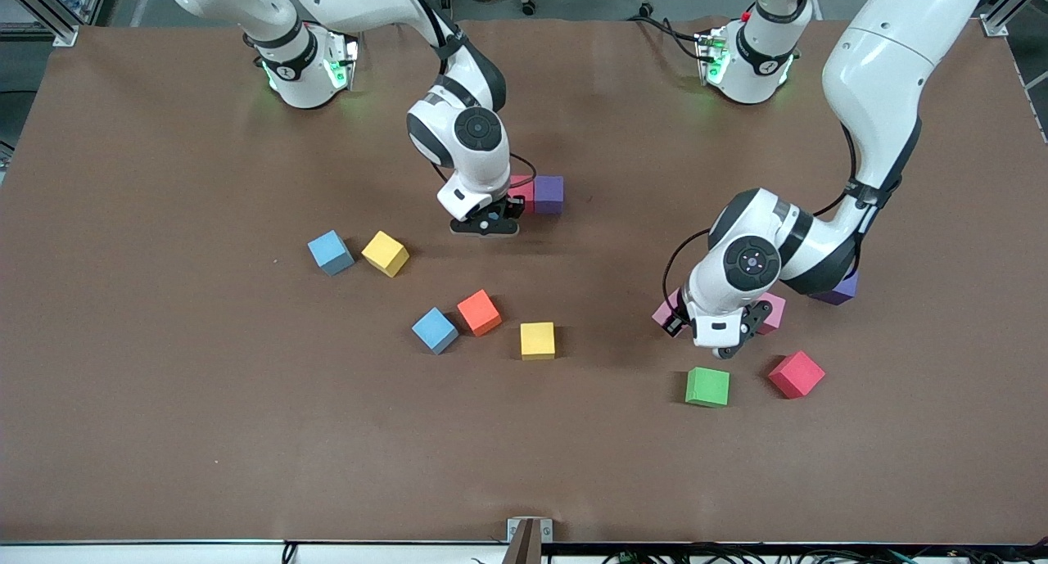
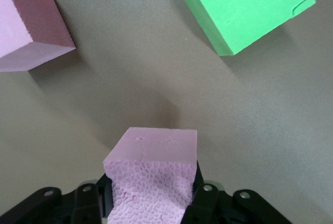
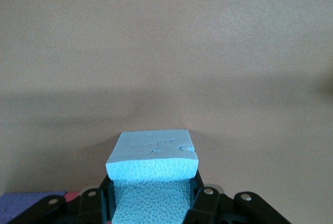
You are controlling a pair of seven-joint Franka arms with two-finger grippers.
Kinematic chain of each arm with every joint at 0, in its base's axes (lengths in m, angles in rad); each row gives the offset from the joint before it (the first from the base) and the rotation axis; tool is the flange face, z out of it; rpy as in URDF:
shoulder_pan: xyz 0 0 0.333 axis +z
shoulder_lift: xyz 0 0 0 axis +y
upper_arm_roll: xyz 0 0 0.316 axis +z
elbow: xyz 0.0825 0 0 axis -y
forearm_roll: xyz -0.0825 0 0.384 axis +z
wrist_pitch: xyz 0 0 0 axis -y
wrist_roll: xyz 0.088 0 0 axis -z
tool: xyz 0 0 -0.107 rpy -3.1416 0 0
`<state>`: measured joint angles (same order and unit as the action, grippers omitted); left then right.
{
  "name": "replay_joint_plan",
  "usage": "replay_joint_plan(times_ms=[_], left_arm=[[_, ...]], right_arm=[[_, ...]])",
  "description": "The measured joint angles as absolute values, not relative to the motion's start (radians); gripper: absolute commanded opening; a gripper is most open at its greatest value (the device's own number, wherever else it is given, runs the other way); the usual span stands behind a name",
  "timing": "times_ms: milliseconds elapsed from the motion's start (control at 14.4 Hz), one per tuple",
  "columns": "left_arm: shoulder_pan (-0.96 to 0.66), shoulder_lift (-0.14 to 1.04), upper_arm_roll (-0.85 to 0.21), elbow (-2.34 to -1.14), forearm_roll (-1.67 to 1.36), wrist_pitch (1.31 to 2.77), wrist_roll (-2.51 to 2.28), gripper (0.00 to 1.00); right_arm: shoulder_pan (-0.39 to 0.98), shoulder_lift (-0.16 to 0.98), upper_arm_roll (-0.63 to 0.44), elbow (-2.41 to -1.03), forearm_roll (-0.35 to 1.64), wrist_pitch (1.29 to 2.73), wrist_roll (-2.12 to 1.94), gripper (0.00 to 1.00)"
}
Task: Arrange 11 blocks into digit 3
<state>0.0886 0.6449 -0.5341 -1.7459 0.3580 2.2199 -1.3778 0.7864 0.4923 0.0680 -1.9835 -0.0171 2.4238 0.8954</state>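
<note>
A pink block [image 2: 153, 174] is being gripped between the jaws of the left gripper [image 1: 720, 339], which is being held just above the table [image 1: 164, 384] near a green block [image 1: 707, 386] and another pink block [image 2: 28, 26]. A light blue block [image 3: 152, 174] is being clamped in the jaws of the right gripper [image 1: 490, 218], beside a red block [image 1: 524, 191] and a purple block [image 1: 549, 194].
</note>
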Motion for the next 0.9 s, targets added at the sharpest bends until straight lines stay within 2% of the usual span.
replay_joint_plan(times_ms=[900], left_arm=[[0.08, 0.657, -0.534, -1.715, 0.358, 2.22, -1.378, 0.12]], right_arm=[[0.79, 0.513, 0.072, -1.973, -0.014, 2.41, 0.89, 1.0]])
